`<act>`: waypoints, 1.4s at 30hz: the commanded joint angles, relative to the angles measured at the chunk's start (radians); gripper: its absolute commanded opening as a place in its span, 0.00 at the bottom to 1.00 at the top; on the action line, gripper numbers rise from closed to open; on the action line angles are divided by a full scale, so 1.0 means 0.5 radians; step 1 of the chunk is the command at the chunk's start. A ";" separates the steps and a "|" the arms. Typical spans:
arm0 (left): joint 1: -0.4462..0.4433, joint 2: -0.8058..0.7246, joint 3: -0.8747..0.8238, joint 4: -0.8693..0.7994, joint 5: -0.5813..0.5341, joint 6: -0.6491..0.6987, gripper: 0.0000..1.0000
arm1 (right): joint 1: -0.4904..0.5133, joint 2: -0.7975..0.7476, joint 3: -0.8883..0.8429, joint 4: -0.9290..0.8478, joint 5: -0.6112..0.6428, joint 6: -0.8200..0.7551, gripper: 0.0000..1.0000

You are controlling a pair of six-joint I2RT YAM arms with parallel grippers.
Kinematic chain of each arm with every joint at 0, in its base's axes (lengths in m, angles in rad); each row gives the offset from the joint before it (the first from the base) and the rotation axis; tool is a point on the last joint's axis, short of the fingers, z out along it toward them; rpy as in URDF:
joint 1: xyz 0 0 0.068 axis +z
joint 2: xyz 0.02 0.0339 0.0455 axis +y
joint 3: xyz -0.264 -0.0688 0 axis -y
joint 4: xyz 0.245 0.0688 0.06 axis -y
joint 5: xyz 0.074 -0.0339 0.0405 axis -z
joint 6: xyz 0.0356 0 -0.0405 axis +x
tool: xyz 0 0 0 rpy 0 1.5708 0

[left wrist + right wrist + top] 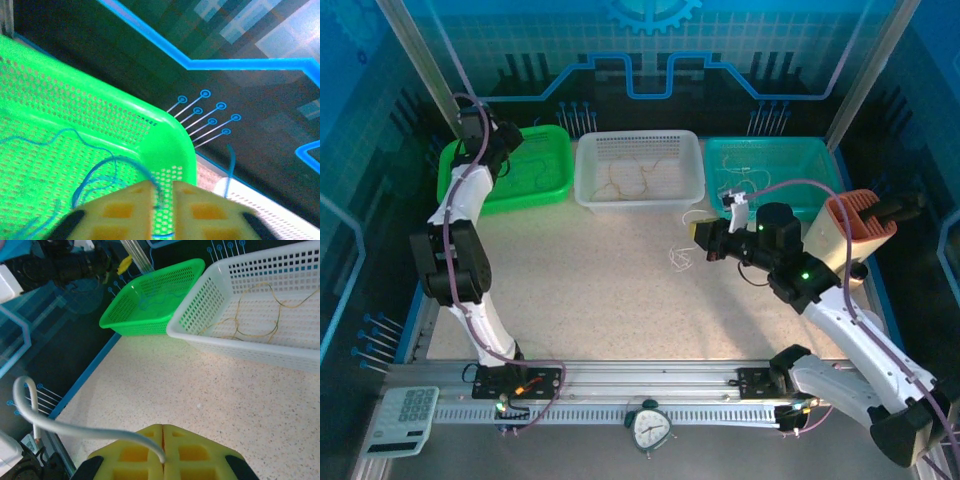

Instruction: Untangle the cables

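While three baskets stand in a row in the top view, a green basket [510,203] left of the white basket [638,204] and a teal basket [772,144] right of it, yellow-tan cables [625,180] lie inside the white one and one whitish tangle [680,258] hangs from the right gripper above the surface [580,290] before it.

Left wrist: the left gripper [162,185] hangs over the green basket, fingers narrowly parted, a blue cable [95,172] threading the gap.

Right wrist: the right gripper [163,427], before the white basket, is clamped on one white cable [75,429].
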 commanded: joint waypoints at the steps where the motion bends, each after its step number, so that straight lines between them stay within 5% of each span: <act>1: 0.004 -0.010 0.046 -0.028 0.075 0.071 0.43 | 0.001 -0.041 0.127 -0.081 0.039 -0.045 0.00; 4: 0.004 -0.051 0.044 -0.041 0.115 0.102 0.63 | 0.001 -0.035 0.192 -0.118 0.050 -0.068 0.00; 9: 0.004 -0.188 0.051 -0.017 0.240 0.080 0.81 | -0.001 0.029 0.317 -0.133 0.065 -0.115 0.00; 16: -0.089 -0.527 -0.121 0.229 0.546 -0.343 0.89 | -0.002 0.205 0.520 -0.139 0.081 -0.161 0.00; 24: -0.522 -1.140 -0.681 0.429 0.692 -0.577 0.94 | -0.009 0.369 0.705 -0.138 0.218 -0.196 0.00; 33: -1.022 -1.774 -1.520 0.464 0.429 -0.437 0.97 | -0.086 0.547 0.848 -0.108 0.299 -0.185 0.00; 42: -1.197 -1.874 -1.675 0.288 0.348 -0.252 0.99 | -0.372 0.748 1.014 -0.108 0.389 -0.083 0.00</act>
